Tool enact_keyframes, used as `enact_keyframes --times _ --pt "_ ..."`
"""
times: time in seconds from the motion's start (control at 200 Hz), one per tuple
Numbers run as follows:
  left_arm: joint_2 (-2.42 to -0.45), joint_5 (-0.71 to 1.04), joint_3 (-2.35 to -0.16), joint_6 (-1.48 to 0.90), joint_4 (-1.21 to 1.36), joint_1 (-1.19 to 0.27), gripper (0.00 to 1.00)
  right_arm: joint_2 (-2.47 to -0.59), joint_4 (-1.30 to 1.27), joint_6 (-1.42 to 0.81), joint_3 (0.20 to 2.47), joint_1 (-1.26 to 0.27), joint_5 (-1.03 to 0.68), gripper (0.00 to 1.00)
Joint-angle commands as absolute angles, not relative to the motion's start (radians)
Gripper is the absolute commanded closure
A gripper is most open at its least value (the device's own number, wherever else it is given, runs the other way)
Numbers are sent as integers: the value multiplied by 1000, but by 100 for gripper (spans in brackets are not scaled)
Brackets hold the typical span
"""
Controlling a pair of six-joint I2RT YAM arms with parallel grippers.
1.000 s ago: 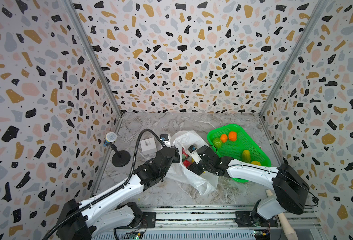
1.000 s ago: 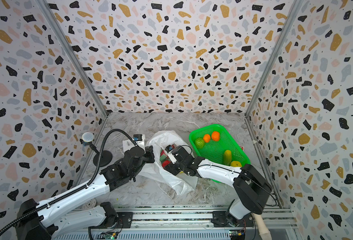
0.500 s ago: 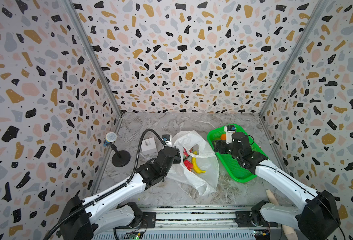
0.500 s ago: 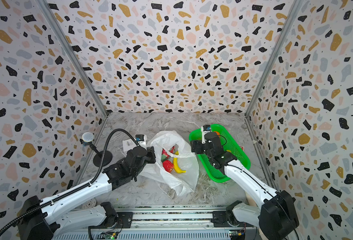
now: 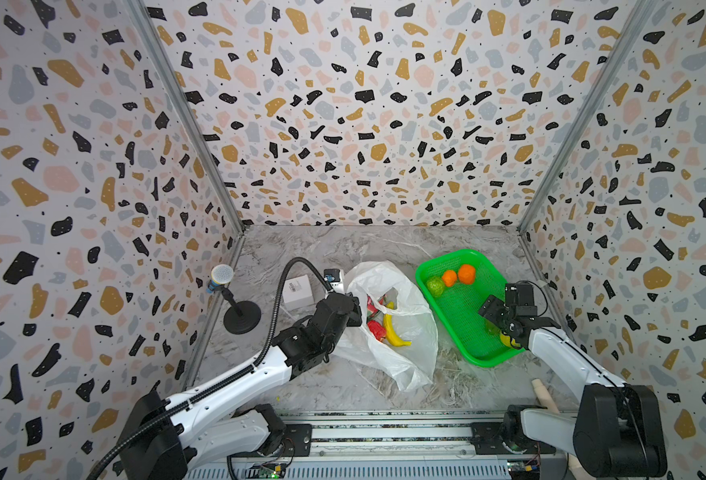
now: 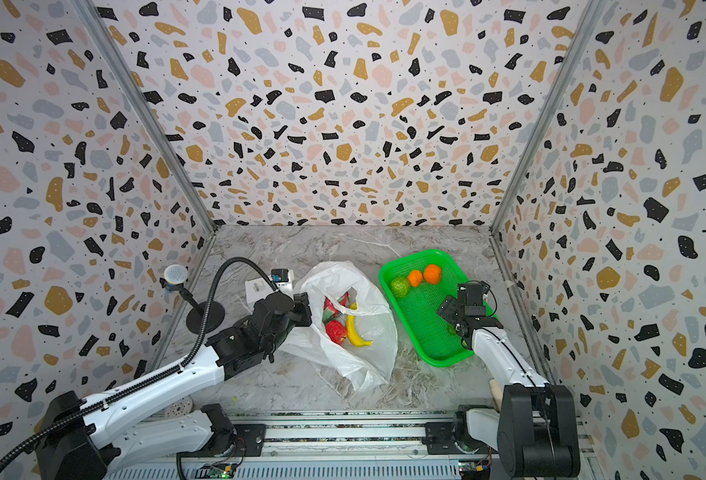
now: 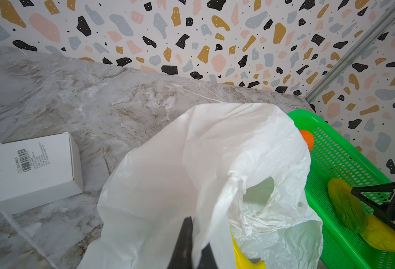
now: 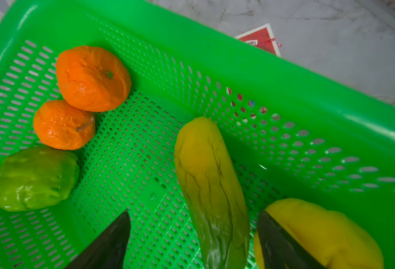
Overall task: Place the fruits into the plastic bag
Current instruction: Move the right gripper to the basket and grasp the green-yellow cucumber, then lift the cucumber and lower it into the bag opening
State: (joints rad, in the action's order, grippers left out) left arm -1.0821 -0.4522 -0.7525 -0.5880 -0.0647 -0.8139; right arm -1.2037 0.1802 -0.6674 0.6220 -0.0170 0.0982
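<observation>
Change: a second ago the right claw (image 8: pixel 194 216) was at the mouth of the plastic bag (image 5: pixel 405 291). It has since swung across to the green tray (image 5: pixel 455 257) and now hangs low over its near end.
Meaning: one drop-off looks finished and the next pick is being lined up. By my count three fruits are bagged and five are left.
Right claw: the jaws are spread and empty, one on each side of the green-yellow oblong fruit (image 8: pixel 211 186). One jaw is just beside the yellow round fruit (image 8: pixel 319 233).
Left claw (image 7: pixel 185 244): it is in the same place as before, pressed together on the bag's rim film, holding the mouth up and open.
Bag contents: the dragon fruit (image 6: pixel 336 301), red round fruit (image 6: pixel 336 330) and banana (image 6: pixel 357 330) lie together inside, seen through the opening in both top views.
Tray contents: the large orange (image 8: pixel 93 78) touches the small orange (image 8: pixel 62 124), with the green round fruit (image 8: pixel 33 178) next to them at the far end. The oblong and yellow fruits are at the near end.
Bag position: it lies on the desk (image 5: pixel 343 245) between the white box (image 7: pixel 33 170) and the tray.
Risk: the yellow fruit crowds the oblong one and could be nudged when the jaws close.
</observation>
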Motion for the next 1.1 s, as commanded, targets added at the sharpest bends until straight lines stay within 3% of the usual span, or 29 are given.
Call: enact_keyframes --times 0.0,0.541,0.841,0.901,0.966,1.096 --pt "-1072 -457 -741 -588 -25 -817 100 -1219 164 -687 615 -8 71 15" --pt "-1085 -463 -745 -592 -31 -817 100 -1365 99 -635 592 -55 -31 20" --pt "-1085 -465 -746 -593 -32 -817 100 -1360 81 -646 578 -55 -14 43" --pt "-1085 -466 -746 -594 -32 -817 100 -1353 78 -651 574 -59 -14 55" --pt "-1086 -465 -746 -594 -32 -817 100 -1342 79 -656 571 -64 -15 62" --pt "-1091 -463 -749 -593 -32 -818 100 -1305 101 -658 587 -92 -18 65"
